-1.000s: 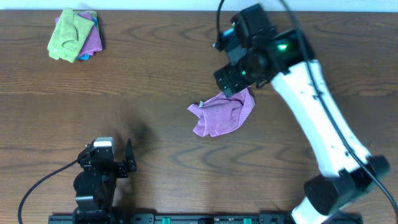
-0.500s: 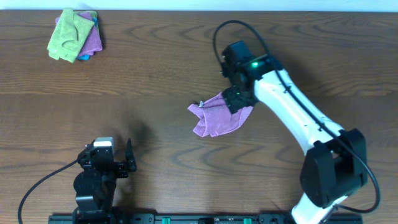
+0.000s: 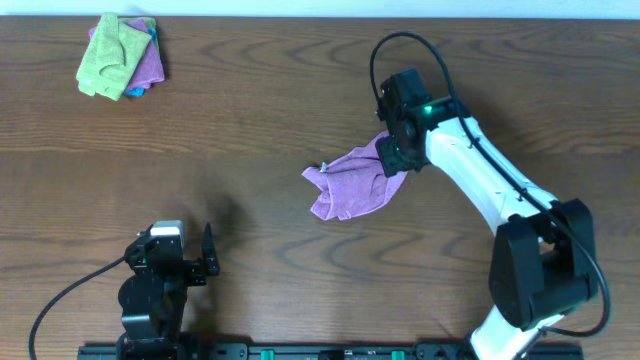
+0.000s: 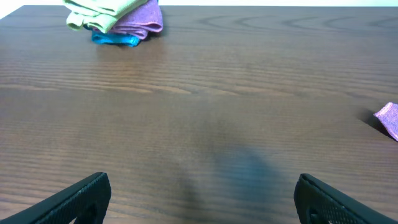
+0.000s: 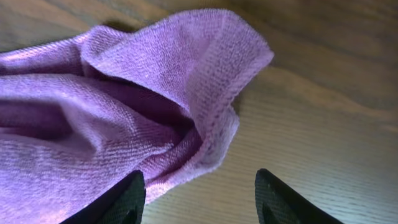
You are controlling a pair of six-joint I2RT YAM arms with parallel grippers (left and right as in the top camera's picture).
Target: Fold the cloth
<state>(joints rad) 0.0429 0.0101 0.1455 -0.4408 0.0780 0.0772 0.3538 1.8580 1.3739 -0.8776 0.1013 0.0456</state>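
Right gripper (image 3: pixel 398 158) has descended to the upper-right corner of the cloth (image 3: pixel 348 185), which lies crumpled on the table (image 3: pixel 250 120). Its fingers stand part-open astride the cloth's hem, and the cloth stretches lower-left from them. Left gripper (image 4: pixel 199 202), spread wide, is well apart from the cloth.

Dark brown wood-grain table (image 3: pixel 250 120) fills the view. Thin pale strip (image 3: pixel 300 8) runs beyond the table's far edge. Black rail (image 3: pixel 330 351) with green bits sits along the table's near edge. Soft light, faint sheen on the table.
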